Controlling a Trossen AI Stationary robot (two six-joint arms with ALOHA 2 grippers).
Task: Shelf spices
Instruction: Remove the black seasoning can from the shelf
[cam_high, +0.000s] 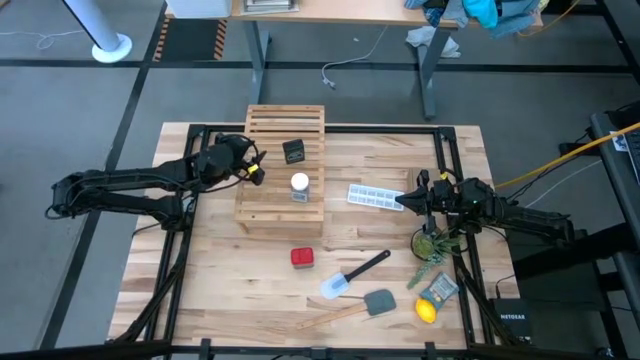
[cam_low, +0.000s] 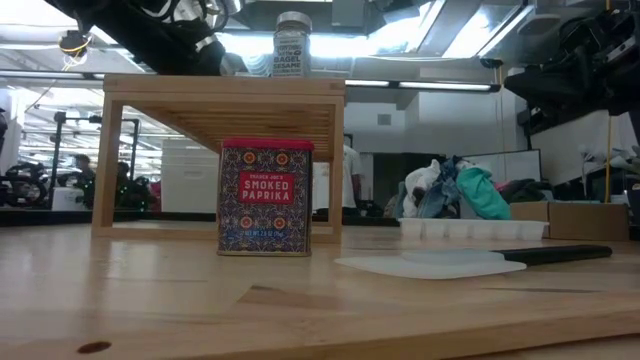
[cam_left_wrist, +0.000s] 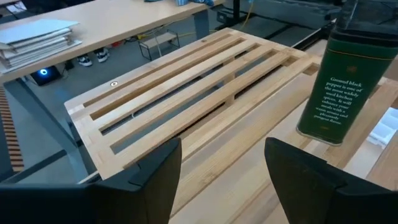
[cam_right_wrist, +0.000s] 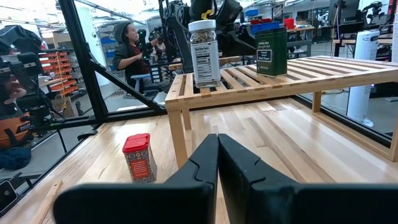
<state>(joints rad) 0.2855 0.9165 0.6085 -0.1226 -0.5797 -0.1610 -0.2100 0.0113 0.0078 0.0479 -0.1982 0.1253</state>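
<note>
On top of the shelf (cam_high: 282, 170), over its left edge, the left gripper (cam_high: 255, 168) hangs with its fingers spread apart and nothing between them. The arm comes in low from the table's left side, stretched out nearly flat, wrist pointing toward the rack's middle. In the left wrist view the two dark fingers (cam_left_wrist: 155, 171) sit just above the slats, and the black spice tin (cam_left_wrist: 342, 84) stands upright off to one side, clear of both.

That tin (cam_high: 294, 151) is on the far half of the rack, and the clear jar with the white lid (cam_high: 299, 186) stands upright nearer the front, close to the right edge. The red paprika tin (cam_high: 302, 258) is down on the table (cam_high: 220, 290), in front of the shelf and well apart from it, upright.

The right gripper (cam_high: 408, 201) waits over by the table's right side with its fingers pressed together, nothing in them, tip high above the right end of the white ice-cube tray (cam_high: 374, 197), not touching it.

Room-wise: the left half of the rack top is bare slats. Around the red tin there's open wood on the left; a spatula (cam_high: 352, 275) lies to its right, with a grey scraper (cam_high: 379, 302) and a lemon (cam_high: 426, 311) further toward the front right corner.
</note>
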